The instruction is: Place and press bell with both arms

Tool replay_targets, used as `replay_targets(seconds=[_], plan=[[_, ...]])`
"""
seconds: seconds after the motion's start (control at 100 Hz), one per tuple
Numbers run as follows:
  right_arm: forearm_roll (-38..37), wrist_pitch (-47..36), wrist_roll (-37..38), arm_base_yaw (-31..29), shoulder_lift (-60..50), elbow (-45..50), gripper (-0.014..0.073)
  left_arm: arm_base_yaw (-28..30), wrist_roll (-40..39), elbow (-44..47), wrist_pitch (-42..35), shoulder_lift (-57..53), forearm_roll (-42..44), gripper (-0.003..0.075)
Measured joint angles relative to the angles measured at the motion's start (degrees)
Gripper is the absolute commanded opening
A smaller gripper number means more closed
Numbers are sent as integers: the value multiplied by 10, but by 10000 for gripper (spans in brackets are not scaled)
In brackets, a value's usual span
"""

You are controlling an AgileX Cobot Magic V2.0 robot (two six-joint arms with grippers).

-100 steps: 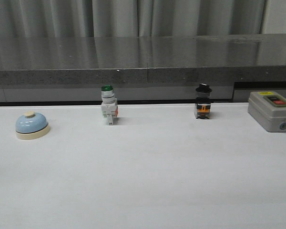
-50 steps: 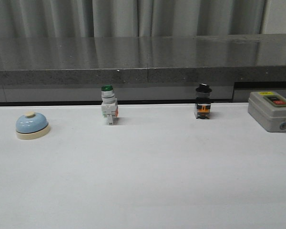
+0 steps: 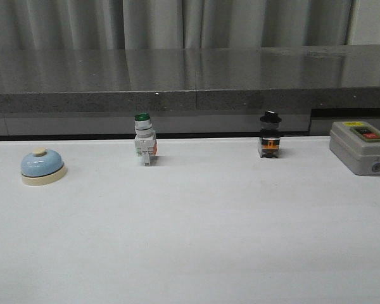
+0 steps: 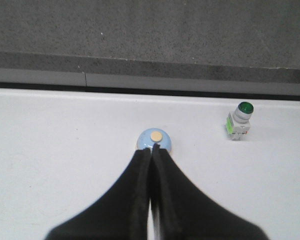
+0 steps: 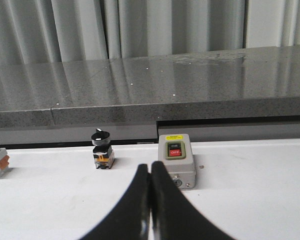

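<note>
The light-blue bell with its cream base and button sits on the white table at the far left. It also shows in the left wrist view, just beyond my left gripper, whose fingers are shut and empty. My right gripper is shut and empty, with its tips in front of the grey switch box. Neither arm shows in the front view.
A green-capped white push-button switch and a black-capped switch stand near the table's back edge. A grey ON/OFF switch box sits at the far right. A dark stone ledge runs behind the table.
</note>
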Motion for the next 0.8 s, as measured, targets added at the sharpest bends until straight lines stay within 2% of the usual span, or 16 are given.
replay_targets(seconds=[0.3,0.37,0.46,0.51,0.63,0.68,0.71,0.8], plan=[[0,0,0,0,0,0,-60,0,0,-3,14,79,-26,-16],[0,0,0,0,0,0,-60,0,0,-3,19,85,-26,20],[0,0,0,0,0,0,-60,0,1,-4,23,87,-26,153],[0,0,0,0,0,0,-60,0,1,-4,23,87,-26,264],[0,0,0,0,0,0,-60,0,2,-4,25,87,-19,602],[0,0,0,0,0,0,-60,0,2,-4,27,87,-17,697],[0,0,0,0,0,0,-60,0,2,-4,27,87,-16,722],[0,0,0,0,0,0,-60,0,3,-4,33,87,-15,678]])
